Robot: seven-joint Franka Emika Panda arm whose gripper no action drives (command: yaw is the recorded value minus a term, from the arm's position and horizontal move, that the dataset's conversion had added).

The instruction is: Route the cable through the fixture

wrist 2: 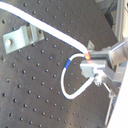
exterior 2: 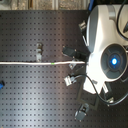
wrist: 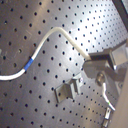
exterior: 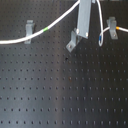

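The cable [exterior: 60, 21] is a thin white cord that comes in from the first exterior view's left edge and passes the left fixture clip [exterior: 30, 27]. It carries a green band [exterior: 46, 30] and rises toward my gripper [exterior: 82, 33]. Past the gripper it loops down with a blue band [exterior: 100, 39] and runs by the right clip [exterior: 112, 23]. Both wrist views show the jaws shut on the cable [wrist: 55, 34], and one shows an orange band [wrist 2: 89, 54] beside them. The middle clip [exterior: 73, 43] sits just below the gripper.
Everything sits on a black perforated board [exterior: 60, 90]. The arm's white body [exterior 2: 107, 50] covers the second exterior view's right side, with small metal clips [exterior 2: 70, 79] near it. A small blue object [exterior 2: 1, 85] lies at the second exterior view's left edge.
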